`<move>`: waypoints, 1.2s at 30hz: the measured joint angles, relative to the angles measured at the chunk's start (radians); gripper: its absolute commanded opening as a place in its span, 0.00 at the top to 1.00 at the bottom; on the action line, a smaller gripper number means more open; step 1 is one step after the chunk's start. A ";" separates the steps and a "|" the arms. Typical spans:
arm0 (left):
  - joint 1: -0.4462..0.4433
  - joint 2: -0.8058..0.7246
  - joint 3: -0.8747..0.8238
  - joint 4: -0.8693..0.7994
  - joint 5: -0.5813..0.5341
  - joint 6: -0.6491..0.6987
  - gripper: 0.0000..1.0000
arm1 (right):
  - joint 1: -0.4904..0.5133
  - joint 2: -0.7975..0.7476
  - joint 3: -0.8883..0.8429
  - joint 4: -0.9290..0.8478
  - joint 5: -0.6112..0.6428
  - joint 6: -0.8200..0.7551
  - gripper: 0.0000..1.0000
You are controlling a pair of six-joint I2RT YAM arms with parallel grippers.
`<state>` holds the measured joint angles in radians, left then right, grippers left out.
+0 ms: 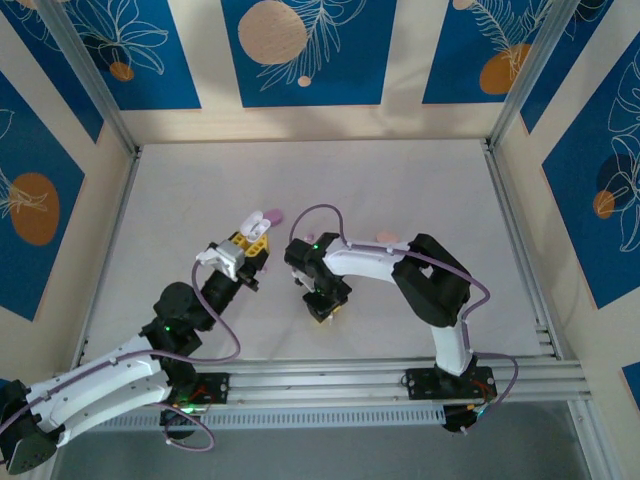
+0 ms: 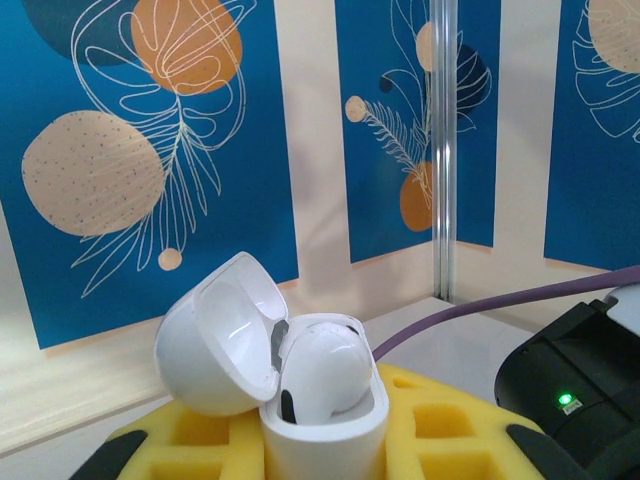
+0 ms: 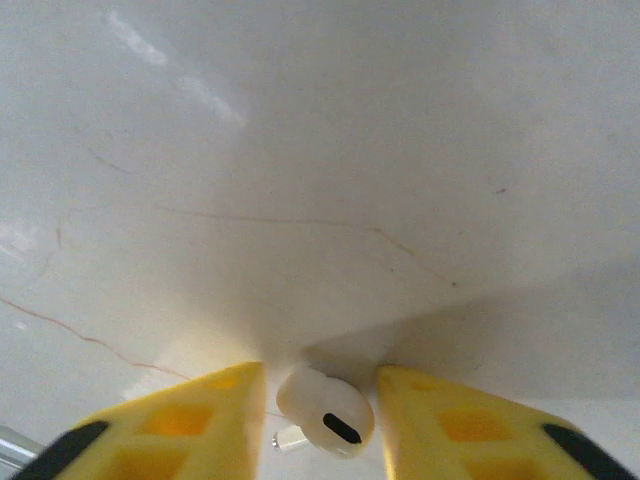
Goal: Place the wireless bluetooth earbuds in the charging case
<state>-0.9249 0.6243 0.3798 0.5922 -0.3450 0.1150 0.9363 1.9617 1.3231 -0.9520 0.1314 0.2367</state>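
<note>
Left gripper (image 1: 248, 248) is sitting a bit left of the table's middle and it's clamping tight on the white charging case (image 2: 325, 440), yellow fingers (image 2: 190, 440) pressing on both sides of the case body. The case is standing upright with its lid (image 2: 215, 340) hanging open to the left, and one white earbud (image 2: 325, 365) is already sitting down in it, rounded end up.

Right gripper (image 3: 320, 395) is pointing down at the table (image 1: 400, 180), just right of the case and a little nearer. Its jaws are standing partway open, straddling the other white earbud (image 3: 322, 412). That one is lying on the tabletop between the two yellow fingers (image 3: 450, 420), and I'm seeing a thin gap on each side, so it's looking bracketed rather than pinched.

Other stuff: a small lilac-pink thing (image 1: 270, 214) is lying just beyond the open case, and a pink blob (image 1: 387, 237) is peeking out on the far side of the right arm (image 1: 430, 285). Both are too small for me to tell what they are. A purple cable (image 2: 480, 310) is trailing across the left wrist view toward the right arm's black housing, which is showing a green light (image 2: 566, 401).
</note>
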 measured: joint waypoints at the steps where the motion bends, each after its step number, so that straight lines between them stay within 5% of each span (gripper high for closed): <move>1: 0.000 -0.002 0.000 -0.003 0.000 0.000 0.86 | -0.001 0.000 0.005 -0.006 0.012 0.003 0.56; 19: 0.000 -0.002 -0.002 -0.003 0.000 0.000 0.86 | -0.024 -0.017 0.029 -0.033 -0.019 0.610 0.50; 36: 0.000 -0.001 -0.010 -0.003 0.000 0.000 0.86 | -0.013 -0.012 0.015 -0.031 -0.016 0.689 0.58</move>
<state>-0.9249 0.6231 0.3698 0.5896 -0.3450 0.1150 0.9237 1.9499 1.3384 -0.9825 0.1154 0.9260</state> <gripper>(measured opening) 0.210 0.427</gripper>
